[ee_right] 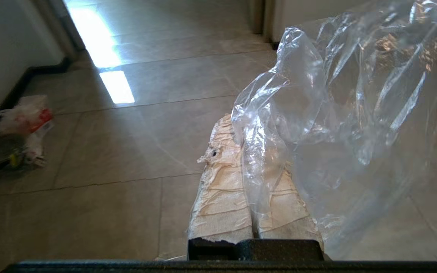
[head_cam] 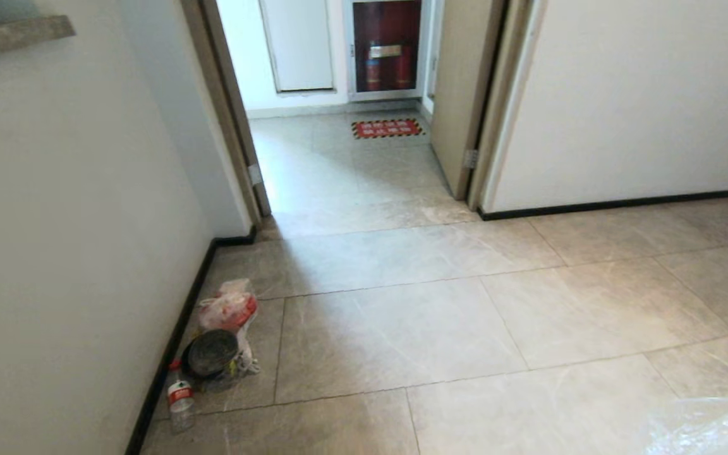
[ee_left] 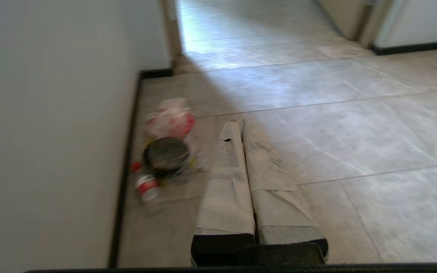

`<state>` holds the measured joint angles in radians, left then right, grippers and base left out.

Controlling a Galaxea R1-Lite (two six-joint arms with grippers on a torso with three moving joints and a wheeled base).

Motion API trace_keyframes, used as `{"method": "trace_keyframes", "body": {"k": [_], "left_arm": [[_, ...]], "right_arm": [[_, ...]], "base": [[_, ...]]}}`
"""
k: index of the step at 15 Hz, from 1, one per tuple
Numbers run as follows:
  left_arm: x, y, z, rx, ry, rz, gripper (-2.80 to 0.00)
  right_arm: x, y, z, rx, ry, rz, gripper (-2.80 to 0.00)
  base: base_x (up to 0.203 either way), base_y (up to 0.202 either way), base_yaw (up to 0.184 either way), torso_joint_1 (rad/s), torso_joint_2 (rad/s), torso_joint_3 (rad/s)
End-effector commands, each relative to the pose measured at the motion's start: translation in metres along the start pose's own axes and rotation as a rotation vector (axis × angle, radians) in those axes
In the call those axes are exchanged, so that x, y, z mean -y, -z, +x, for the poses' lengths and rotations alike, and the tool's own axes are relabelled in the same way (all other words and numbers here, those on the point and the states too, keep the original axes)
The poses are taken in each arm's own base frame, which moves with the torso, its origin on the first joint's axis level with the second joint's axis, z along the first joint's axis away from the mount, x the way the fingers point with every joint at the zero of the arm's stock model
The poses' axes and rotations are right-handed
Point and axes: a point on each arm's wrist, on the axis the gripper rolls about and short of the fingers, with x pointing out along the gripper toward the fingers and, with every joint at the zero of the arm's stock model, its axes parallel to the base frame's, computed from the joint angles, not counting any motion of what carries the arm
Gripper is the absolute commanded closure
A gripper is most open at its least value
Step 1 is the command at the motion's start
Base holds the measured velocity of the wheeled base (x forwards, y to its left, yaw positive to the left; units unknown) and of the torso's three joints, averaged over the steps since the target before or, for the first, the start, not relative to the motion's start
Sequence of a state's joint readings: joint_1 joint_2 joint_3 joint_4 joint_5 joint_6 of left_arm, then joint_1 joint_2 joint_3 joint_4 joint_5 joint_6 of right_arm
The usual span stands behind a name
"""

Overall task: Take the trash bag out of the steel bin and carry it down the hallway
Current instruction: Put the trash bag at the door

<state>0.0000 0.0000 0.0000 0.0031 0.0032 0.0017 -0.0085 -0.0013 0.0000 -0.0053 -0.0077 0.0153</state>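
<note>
The robot's right gripper (ee_right: pixel 241 125) was clamped tight, its tape-wrapped fingers (ee_right: pixel 222 189) pressed together and reaching forward above the floor. The left gripper (ee_left: pixel 239 123) was likewise closed, fingers touching, pointing ahead.

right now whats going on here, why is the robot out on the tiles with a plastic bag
The robot is carrying the trash bag: its right claw is shut on a fold of the clear plastic, which billows beside it. The left claw is shut and holds nothing. Ahead lies the hallway, through an open doorway, with a red mat at its far end. By the left wall sits a small pile of litter with a plastic bottle. The steel bin is not in view.
</note>
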Motion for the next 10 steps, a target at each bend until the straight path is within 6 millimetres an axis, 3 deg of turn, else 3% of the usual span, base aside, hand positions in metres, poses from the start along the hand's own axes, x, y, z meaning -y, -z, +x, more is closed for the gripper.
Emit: {"method": "trace_keyframes", "body": {"k": [1, 10], "left_arm": [[0.0000, 0.0000, 0.0000, 0.000, 0.000, 0.000, 0.00], [0.0000, 0.0001, 0.0000, -0.001, 0.000, 0.000, 0.00]], "right_arm": [[0.0000, 0.0003, 0.0002, -0.002, 0.000, 0.000, 0.00], [0.0000, 0.0002, 0.0002, 0.000, 0.001, 0.002, 0.00]], "base": [[0.000, -0.006, 0.179, 0.007, -0.01, 0.002], [0.000, -0.008, 0.173, 0.003, 0.00, 0.004]]}}
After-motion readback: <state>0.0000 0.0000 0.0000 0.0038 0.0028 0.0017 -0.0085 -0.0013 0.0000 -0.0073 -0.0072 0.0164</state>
